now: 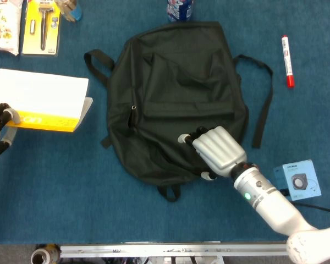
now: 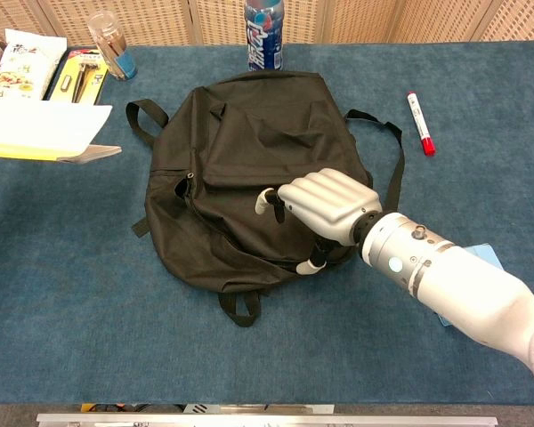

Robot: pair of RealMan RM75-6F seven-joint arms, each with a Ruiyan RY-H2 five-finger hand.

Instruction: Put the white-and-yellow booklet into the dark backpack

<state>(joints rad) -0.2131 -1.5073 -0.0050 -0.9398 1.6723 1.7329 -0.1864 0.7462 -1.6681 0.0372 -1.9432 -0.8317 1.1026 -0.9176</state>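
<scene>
The dark backpack [image 1: 176, 88] lies flat in the middle of the blue table, its straps spread to both sides and its side zipper [image 1: 133, 108] facing left. The white-and-yellow booklet [image 1: 41, 99] is left of it, lifted off the table as the chest view shows [image 2: 44, 133]. My left hand [image 1: 0, 120] grips the booklet's left edge at the frame border; the chest view does not show that hand. My right hand [image 1: 214, 149] is over the backpack's lower right part [image 2: 325, 205], fingers apart and pointing left, with nothing in it.
A red marker [image 1: 286, 60] lies at the right. A light blue speaker box [image 1: 298, 180] sits beside my right forearm. A bottle [image 1: 180, 8] stands behind the backpack. A snack bag [image 1: 3, 25], a yellow tool pack [image 1: 42, 27] and a cup [image 2: 111, 44] fill the back left.
</scene>
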